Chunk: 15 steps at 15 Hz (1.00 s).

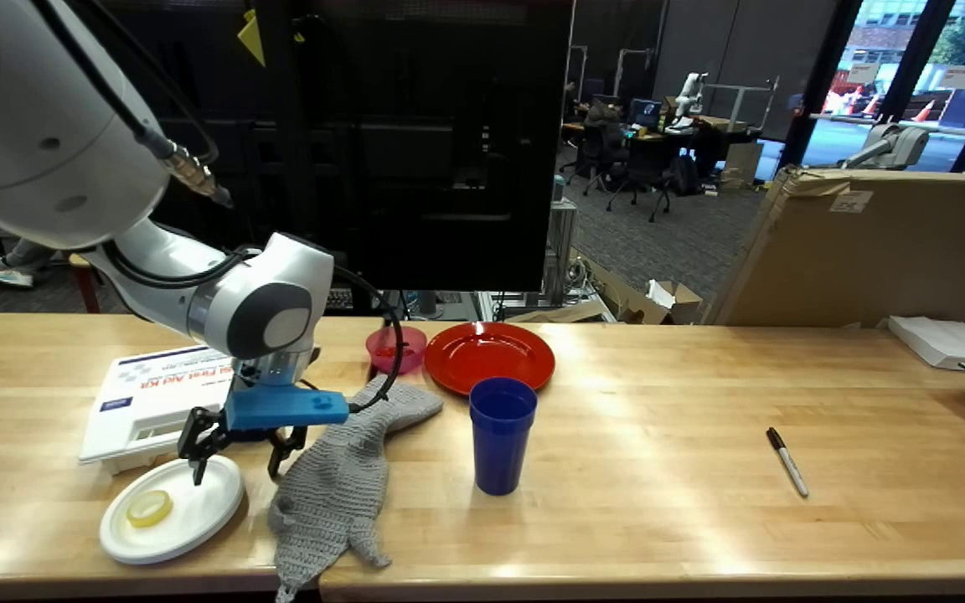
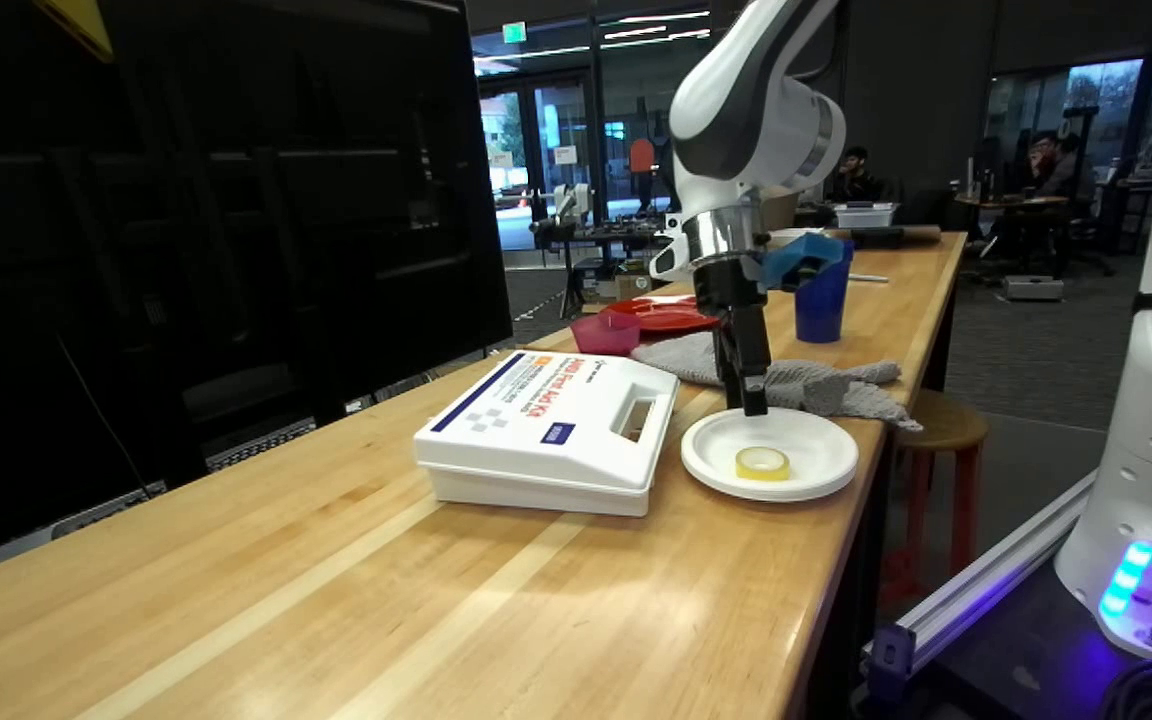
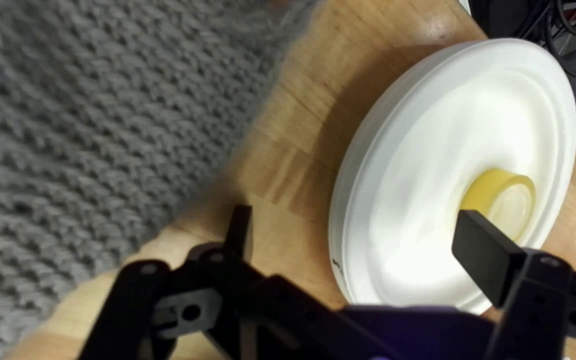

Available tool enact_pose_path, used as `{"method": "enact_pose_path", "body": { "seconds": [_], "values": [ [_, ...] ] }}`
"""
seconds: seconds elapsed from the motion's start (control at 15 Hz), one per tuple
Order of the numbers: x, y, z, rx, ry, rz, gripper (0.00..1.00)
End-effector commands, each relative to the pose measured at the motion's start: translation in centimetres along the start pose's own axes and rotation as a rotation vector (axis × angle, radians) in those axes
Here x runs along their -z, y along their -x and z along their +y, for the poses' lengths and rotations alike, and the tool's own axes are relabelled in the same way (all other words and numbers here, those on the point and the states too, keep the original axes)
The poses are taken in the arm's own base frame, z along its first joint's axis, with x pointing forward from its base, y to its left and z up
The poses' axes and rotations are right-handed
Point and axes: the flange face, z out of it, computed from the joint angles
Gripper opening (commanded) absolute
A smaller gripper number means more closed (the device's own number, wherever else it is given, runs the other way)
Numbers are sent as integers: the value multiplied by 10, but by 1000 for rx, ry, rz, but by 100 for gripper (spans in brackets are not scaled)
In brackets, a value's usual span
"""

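My gripper (image 1: 236, 473) stands open low over the table, with no object gripped. In the wrist view its fingers are wide apart: one finger (image 3: 488, 255) is over the white plate (image 3: 418, 175), in front of the yellow tape roll (image 3: 485, 192). Its opposite finger (image 3: 240, 230) is over bare wood beside the grey knitted cloth (image 3: 108, 125). The plate's near rim falls between them; whether a fingertip touches anything, I cannot tell. In both exterior views the tape roll (image 2: 762, 463) lies flat on the plate (image 2: 701, 470), and the cloth (image 1: 336, 477) spreads alongside.
A white first aid kit (image 2: 546, 430) lies right beside the plate. Past the cloth stand a blue cup (image 1: 501, 444), a red plate (image 1: 491, 356) and a pink bowl (image 1: 382, 356). A marker (image 1: 786, 462) lies farther along. The table's front edge (image 1: 616, 578) runs close to the plate.
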Motion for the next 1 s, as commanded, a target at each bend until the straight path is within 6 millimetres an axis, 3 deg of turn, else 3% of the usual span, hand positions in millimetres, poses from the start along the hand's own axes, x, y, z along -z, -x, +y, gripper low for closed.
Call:
{"method": "enact_pose_path", "body": {
  "seconds": [0.0,0.2,0.27,0.47,0.93],
  "values": [
    [-3,1,-22,-2,27,4,100],
    [-6,-1,-31,7,23,2,96],
    [-7,-1,-33,9,22,3,74],
    [-8,1,-35,10,7,16,60],
    [-7,17,-27,-62,-29,89,5]
  ]
}}
